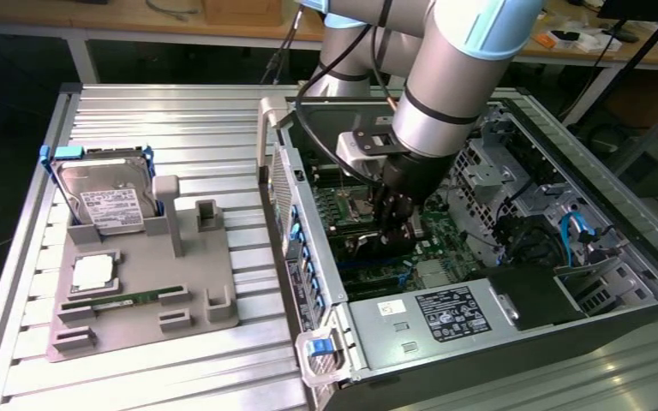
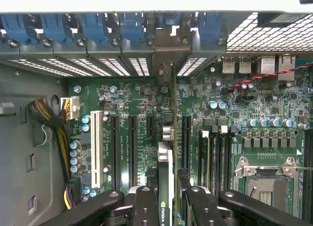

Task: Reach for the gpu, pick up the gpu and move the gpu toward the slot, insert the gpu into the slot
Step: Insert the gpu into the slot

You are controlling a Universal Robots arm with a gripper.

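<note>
1. Open desktop computer case (image 1: 558, 282) lying on its side on a ribbed metal tabletop (image 1: 192, 120), at the exterior view's right.
2. Grey robot arm (image 1: 455, 77) reaching down from the far side into the case, over the green motherboard (image 1: 444, 231).
3. Black tool (image 1: 397, 224) low inside the case, just above the motherboard; in the wrist view, tool (image 2: 166, 206) closed partway, its dark fingers (image 2: 145, 206) clamped on both faces of the gpu (image 2: 165, 187).
4. Gpu held on edge: a thin dark card with a small green logo, running straight away from the wrist camera toward the row of bracket openings in the case wall (image 2: 98, 64).
5. Gpu's lower edge down among the long expansion connectors; whether seated in the slot (image 1: 369, 272) or only above it, impossible to tell.
6. Slot seen in the exterior view as a blue strip on the motherboard just near of the tool.
7. Black connector strips (image 2: 132, 150) and one white strip (image 2: 96, 147) lying parallel beside the card in the wrist view.
8. Empty processor socket (image 2: 266, 179) on the motherboard, apart from the card.
9. Grey fixture tray (image 1: 146, 291) on the tabletop at the exterior view's left, well apart from the case.
10. Silver hard drive (image 1: 106, 201) standing upright at the tray's far end; green memory stick (image 1: 123, 300) standing on its long edge in holders nearer.
</note>
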